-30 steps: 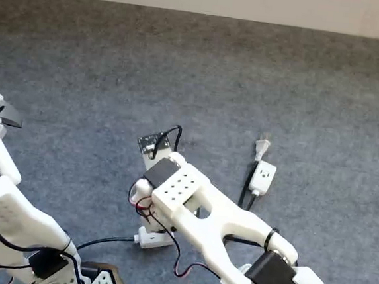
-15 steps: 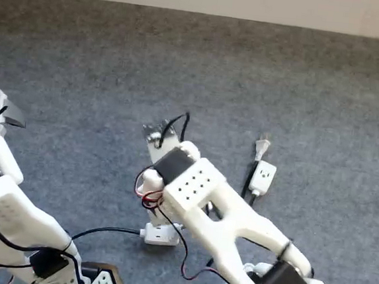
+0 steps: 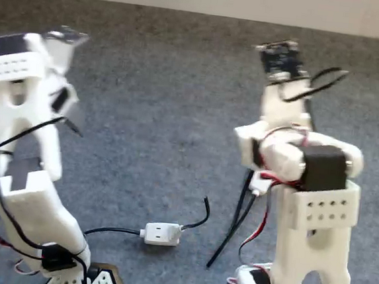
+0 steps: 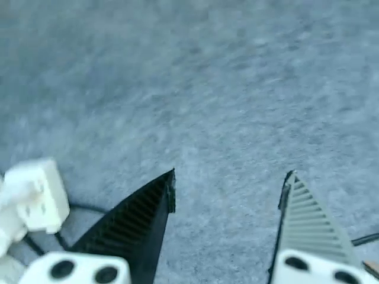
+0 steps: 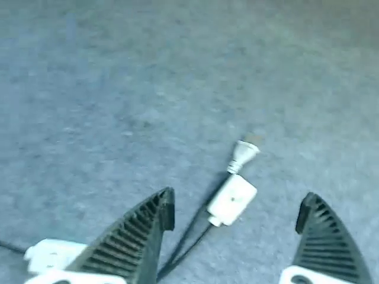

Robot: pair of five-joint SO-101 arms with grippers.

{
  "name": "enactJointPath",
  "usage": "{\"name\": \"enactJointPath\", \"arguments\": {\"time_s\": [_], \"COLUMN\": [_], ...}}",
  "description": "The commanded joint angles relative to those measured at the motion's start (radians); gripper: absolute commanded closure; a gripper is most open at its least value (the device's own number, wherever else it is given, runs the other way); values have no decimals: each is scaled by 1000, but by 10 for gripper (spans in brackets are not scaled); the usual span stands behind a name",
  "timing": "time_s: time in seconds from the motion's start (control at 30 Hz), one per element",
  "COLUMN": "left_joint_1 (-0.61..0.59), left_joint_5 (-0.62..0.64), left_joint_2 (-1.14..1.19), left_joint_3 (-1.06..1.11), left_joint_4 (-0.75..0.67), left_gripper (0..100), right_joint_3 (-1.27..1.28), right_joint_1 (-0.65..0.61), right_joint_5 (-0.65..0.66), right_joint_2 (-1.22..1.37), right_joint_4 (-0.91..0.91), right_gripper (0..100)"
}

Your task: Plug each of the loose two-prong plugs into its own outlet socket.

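A white outlet socket (image 3: pixel 161 233) lies on the grey carpet near the front, with a black cord at each end. In the right wrist view a second white socket block (image 5: pixel 233 201) lies with a loose white two-prong plug (image 5: pixel 244 152) just beyond it. My right gripper (image 5: pixel 238 196) hangs open high above them, holding nothing. The front socket (image 5: pixel 50 251) shows near one finger. My left gripper (image 4: pixel 231 174) is open and empty over bare carpet, a white socket (image 4: pixel 32 195) off to its side. In the high view both arms stand raised.
The right arm's upright body (image 3: pixel 304 192) covers the second socket and the plug in the high view. A black cable (image 3: pixel 232 225) trails across the carpet beside its base. The left arm (image 3: pixel 24 134) stands at the left edge. Open carpet lies between and beyond them.
The right arm has lifted up and back from low over the front socket. The left arm has also moved. The front socket has shifted a little to the right.
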Motion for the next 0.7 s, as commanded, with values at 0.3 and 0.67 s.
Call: {"name": "enactJointPath", "arguments": {"time_s": [0.3,0.67], "left_joint_1": [271,507], "left_joint_5": [-290,-420], "left_joint_2": [-645,-1277], "left_joint_3": [719,1481], "left_joint_4": [-147,-528], "left_gripper": [708,707], "right_joint_3": [869,1010], "right_joint_1": [173,170], "right_joint_5": [17,8], "right_joint_2": [-27,-25], "right_joint_4": [-618,-756], "right_gripper": [689,689]}}
